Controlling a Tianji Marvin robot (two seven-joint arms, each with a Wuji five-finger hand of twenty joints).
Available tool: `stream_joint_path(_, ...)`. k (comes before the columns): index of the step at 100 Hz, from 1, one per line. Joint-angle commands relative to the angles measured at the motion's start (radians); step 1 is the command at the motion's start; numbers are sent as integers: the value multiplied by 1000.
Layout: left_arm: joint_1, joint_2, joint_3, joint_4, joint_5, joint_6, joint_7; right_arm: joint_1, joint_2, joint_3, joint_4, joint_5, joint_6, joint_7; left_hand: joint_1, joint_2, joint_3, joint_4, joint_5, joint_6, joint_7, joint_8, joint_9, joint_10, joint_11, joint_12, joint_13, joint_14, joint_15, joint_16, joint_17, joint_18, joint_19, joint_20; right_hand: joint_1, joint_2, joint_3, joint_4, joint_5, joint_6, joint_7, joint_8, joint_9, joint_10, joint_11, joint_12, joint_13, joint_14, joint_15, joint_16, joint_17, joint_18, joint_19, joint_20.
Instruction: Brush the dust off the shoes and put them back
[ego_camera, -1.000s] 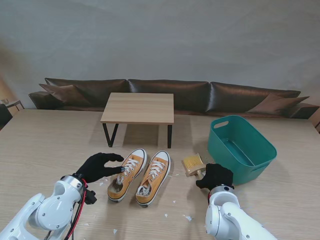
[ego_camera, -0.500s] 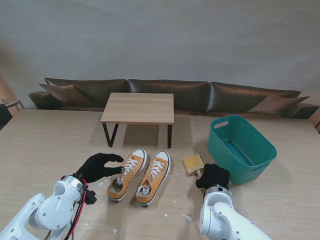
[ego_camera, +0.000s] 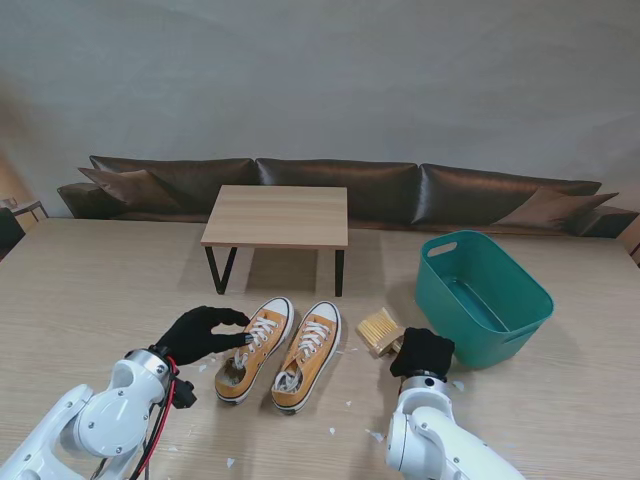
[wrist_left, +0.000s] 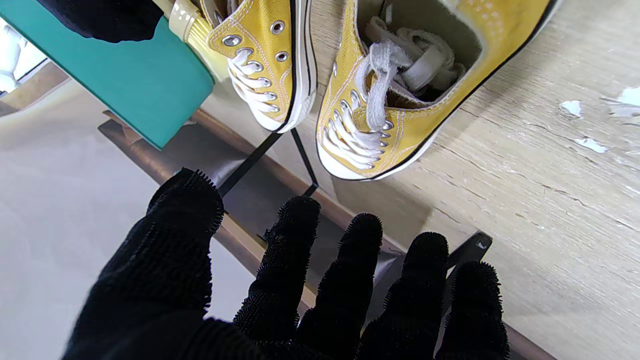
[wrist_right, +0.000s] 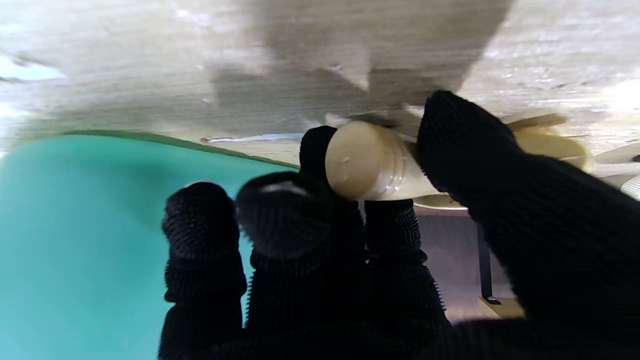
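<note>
The black-gloved right hand (ego_camera: 421, 352) was clenched around the handle of the pale wooden brush (ego_camera: 379, 329), at three o'clock of the pair of yellow canvas sneakers (ego_camera: 280, 349) on the wooden table (ego_camera: 80, 290). The black-gloved left hand (ego_camera: 196, 333), fingers spread and holding nothing, hovered at their nine o'clock. A teal plastic tub (ego_camera: 484, 296) stood at the brush's three o'clock.

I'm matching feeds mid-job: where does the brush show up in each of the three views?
Stand view: the brush lies between the shoes and the teal tub, its handle under the right robot hand.
Left wrist view: only a pale sliver of the brush shows, beside the tub's wall.
Right wrist view: the brush handle fills the centre, fingers wrapped around it.
Shared landmark: the teal tub, visible in all three.
</note>
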Motion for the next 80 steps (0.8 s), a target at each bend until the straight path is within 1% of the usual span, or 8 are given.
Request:
stream_joint_path(1,0,-3,1,-1,-7,5,-21,-5,-12,-7,13,8,-7,12,26,39,-28,34,6,10,4,5,9,6,2,5,12,18,11,14,-15,23,-37,16,63,-10,56,-26,85,-54,76,-26,31,-25,84,76,38,-45,76,35,321,-21,78,-25)
stream_joint_path(14,-3,-4,4,-1,-14,13,-23,-9,-7,-7,6,13,-19,28,28,46,-32,34,9,15,4,4,10,11,2,5,12,20,10,14,-17,24,-38,16,69,195,38,-25,47,16,76,5,-62,11,200,232,38,-66,160,83,274,-31,95,-12)
stream_joint_path(37,-4,-5,7,-4,-27,24,-25,-17,0,1,-17,23,-24,64,32,69,-42,34,12,27,3,4,9,26,2,5,12,25,9,15,-21,26,-39,17,56,445,-59,-19,-125,80,255,463,-209,-30,472,494,41,-125,296,118,148,-66,148,33)
stream_joint_path(53,-5,-6,8,-6,-37,33,-26,-16,2,-2,-22,24,-14,78,35,82,-54,35,17,34,5,5,10,33,2,6,12,30,8,16,-25,27,-40,18,-31,522,-78,-16,-220,140,400,562,-235,-67,555,557,27,-128,352,94,111,-63,170,52)
stream_joint_path(55,-5,-6,8,-7,-39,35,-27,-15,2,-3,-22,24,-12,80,36,84,-55,35,17,35,5,5,10,34,3,6,12,30,8,16,-25,27,-40,19,-62,541,-85,-6,-227,150,410,569,-240,-69,558,560,24,-129,355,92,108,-64,171,54)
stream_joint_path(59,-5,-6,9,-7,-42,37,-28,-12,6,-8,-25,21,-6,95,39,87,-59,36,19,37,5,5,9,35,2,6,11,29,8,16,-26,27,-40,19,-254,686,-186,111,-217,153,410,669,-261,-72,564,565,13,-135,358,88,101,-69,171,58)
stream_joint_path(61,-5,-6,9,-8,-43,37,-28,-11,8,-9,-26,19,-4,101,39,89,-61,36,19,37,5,5,9,36,2,6,11,32,7,16,-26,28,-40,19,-292,724,-217,137,-212,152,428,711,-263,-74,568,565,11,-140,358,88,100,-70,171,59)
stream_joint_path(80,-3,-7,7,-11,-47,41,-28,1,3,-18,-2,20,-20,82,47,99,-74,38,25,42,7,7,11,41,3,8,17,36,11,19,-27,29,-40,21,-251,767,-226,192,3,152,398,813,-139,-59,548,557,37,-110,373,112,157,-43,171,50)
